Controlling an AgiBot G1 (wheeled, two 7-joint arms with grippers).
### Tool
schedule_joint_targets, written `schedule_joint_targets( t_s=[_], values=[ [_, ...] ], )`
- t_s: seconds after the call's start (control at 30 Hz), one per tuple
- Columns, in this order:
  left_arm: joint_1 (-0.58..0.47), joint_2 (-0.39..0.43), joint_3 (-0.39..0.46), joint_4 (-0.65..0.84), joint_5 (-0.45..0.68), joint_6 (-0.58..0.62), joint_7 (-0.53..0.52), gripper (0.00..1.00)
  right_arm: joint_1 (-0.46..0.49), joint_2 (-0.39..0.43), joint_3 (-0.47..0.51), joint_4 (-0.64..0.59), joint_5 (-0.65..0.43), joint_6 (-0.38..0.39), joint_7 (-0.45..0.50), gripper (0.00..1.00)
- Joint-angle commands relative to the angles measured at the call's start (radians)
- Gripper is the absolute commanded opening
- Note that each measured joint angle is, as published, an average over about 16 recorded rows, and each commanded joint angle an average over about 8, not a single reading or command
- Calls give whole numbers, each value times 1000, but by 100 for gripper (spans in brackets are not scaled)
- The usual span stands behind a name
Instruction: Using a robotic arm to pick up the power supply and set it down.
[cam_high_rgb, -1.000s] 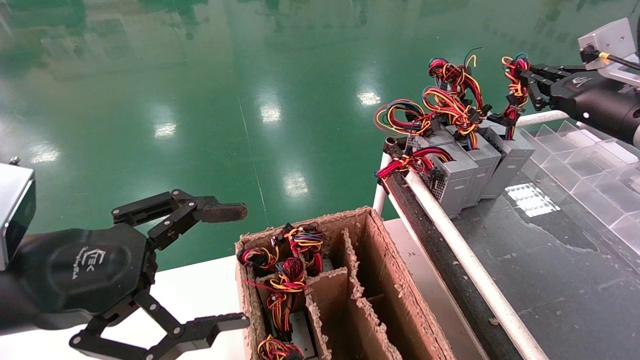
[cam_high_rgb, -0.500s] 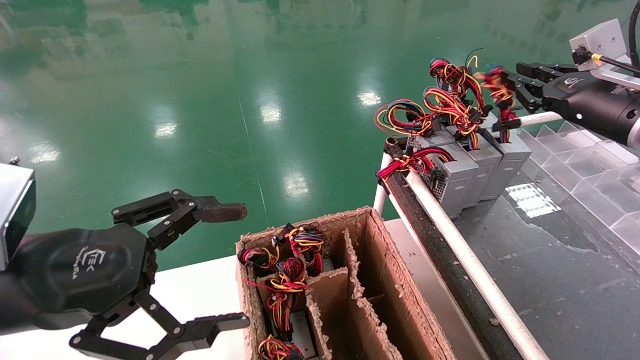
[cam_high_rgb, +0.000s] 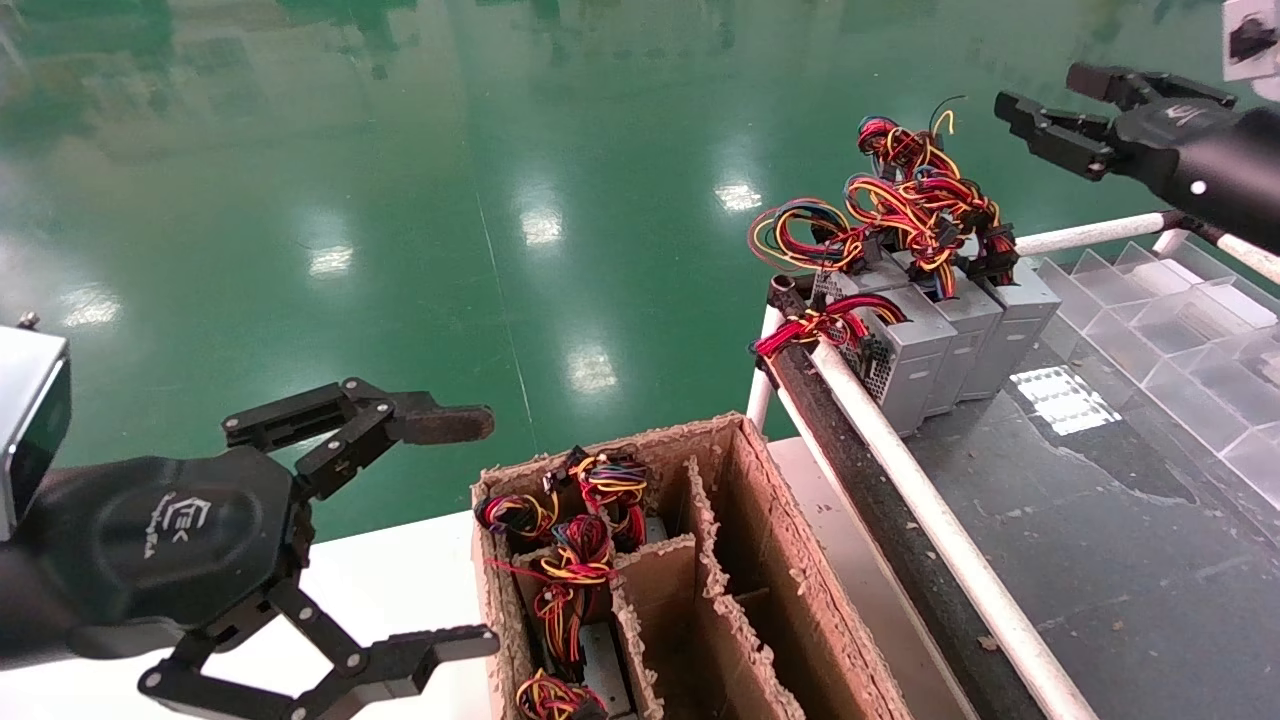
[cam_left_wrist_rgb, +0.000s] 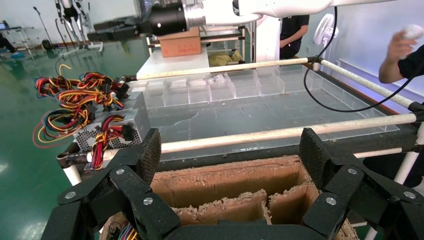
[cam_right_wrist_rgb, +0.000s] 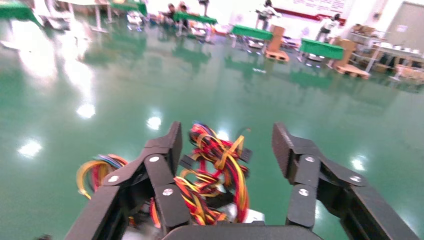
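Note:
Three grey power supplies stand in a row at the far end of the dark belt. The rightmost power supply (cam_high_rgb: 1022, 315) stands upright with its red, yellow and black wires (cam_high_rgb: 975, 215) drooping on top. My right gripper (cam_high_rgb: 1042, 88) hovers open above and to the right of it, touching nothing. In the right wrist view the wire bunch (cam_right_wrist_rgb: 215, 167) lies beyond the spread fingers (cam_right_wrist_rgb: 162, 150), free of them. My left gripper (cam_high_rgb: 475, 532) stays open at the lower left, beside the cardboard box (cam_high_rgb: 760, 560), with nothing between its fingers (cam_left_wrist_rgb: 150, 155).
The divided cardboard box (cam_left_wrist_rgb: 225, 182) holds several wired power supplies (cam_high_rgb: 575, 560) in its left cells. A white rail (cam_high_rgb: 930, 520) edges the belt (cam_high_rgb: 1100, 520). Clear plastic bins (cam_high_rgb: 1180, 340) line the right side. A person's arm (cam_left_wrist_rgb: 400, 50) shows far off.
My right gripper has let go of the rightmost supply's wires, opened, and risen up and to the right. The wires have dropped back onto the supply. The left arm has not moved.

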Motion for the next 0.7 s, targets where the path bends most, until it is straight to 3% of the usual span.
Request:
schedule_joint_targets(
  t_s=[0.03, 0.7],
  values=[
    [0, 0, 0, 0, 0, 0, 0, 100, -8, 7, 4, 17, 11, -16, 19, 100],
    [-1, 0, 1, 1, -1, 0, 1, 100, -248, 120, -1, 450, 156, -179, 206, 100]
  ],
)
